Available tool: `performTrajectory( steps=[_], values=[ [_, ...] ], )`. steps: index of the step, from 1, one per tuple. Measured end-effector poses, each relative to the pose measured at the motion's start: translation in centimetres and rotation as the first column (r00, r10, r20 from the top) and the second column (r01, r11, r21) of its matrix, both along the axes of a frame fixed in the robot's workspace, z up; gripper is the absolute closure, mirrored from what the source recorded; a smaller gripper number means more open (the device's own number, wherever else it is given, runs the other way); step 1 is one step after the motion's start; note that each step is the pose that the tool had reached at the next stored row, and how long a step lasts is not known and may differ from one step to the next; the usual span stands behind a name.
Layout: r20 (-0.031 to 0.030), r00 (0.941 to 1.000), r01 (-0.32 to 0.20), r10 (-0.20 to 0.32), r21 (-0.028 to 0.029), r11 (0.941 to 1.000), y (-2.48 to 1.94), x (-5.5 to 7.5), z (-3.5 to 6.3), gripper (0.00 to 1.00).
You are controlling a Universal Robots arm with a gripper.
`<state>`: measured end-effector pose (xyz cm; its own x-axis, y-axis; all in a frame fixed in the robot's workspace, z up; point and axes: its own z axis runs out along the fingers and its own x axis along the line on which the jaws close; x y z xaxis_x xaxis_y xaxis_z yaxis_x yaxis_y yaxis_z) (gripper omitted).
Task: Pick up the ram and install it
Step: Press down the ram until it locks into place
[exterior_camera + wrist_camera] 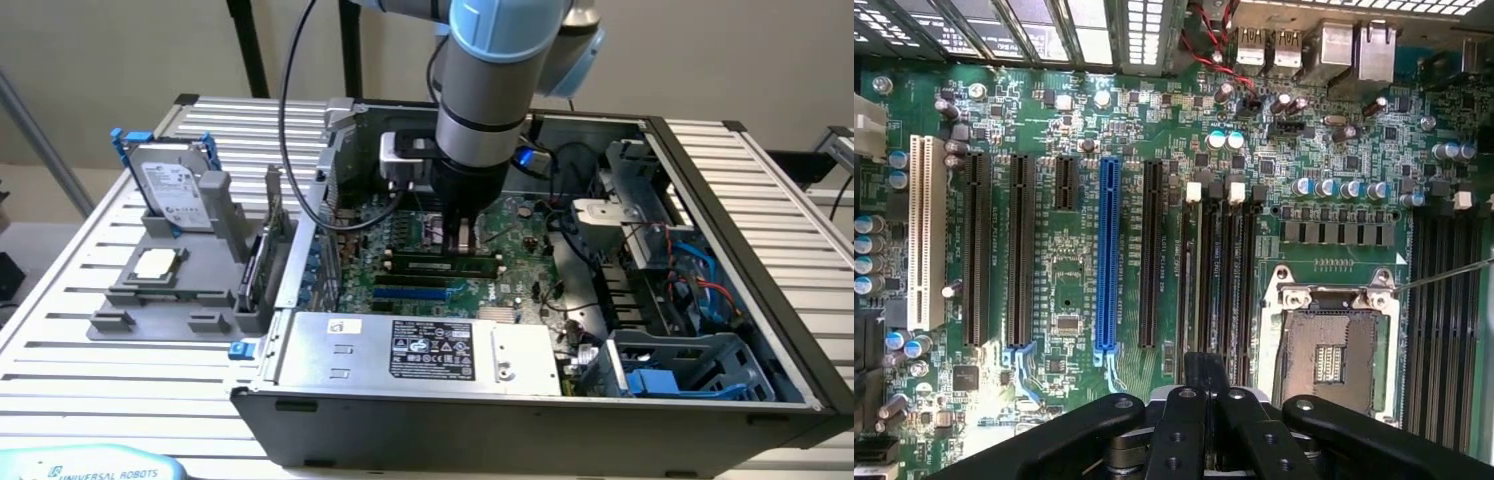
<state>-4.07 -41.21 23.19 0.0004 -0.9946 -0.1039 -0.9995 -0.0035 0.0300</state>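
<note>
I am holding the gripper [463,238] low inside the open computer case [747,300], directly over the motherboard [514,275], with its fingers [1204,375] closed together and gripping nothing that I can make out. The ram [447,267] is lying lengthwise in a memory slot near the middle of the motherboard, just below the fingertips, and I cannot tell whether they are touching it. On the slatted tabletop [120,380], toward the exterior view's left edge, a grey fixture [167,300] is carrying a hard drive [176,190] standing upright and a square silver processor [154,263].
</note>
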Motion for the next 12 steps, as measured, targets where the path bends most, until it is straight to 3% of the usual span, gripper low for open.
performTrajectory(
  steps=[12],
  values=[
    [-0.0001, 0.9999, 0.016, -0.016, -0.0006, 0.9999, -0.01, -0.07, -0.71, 0.89]
  ],
)
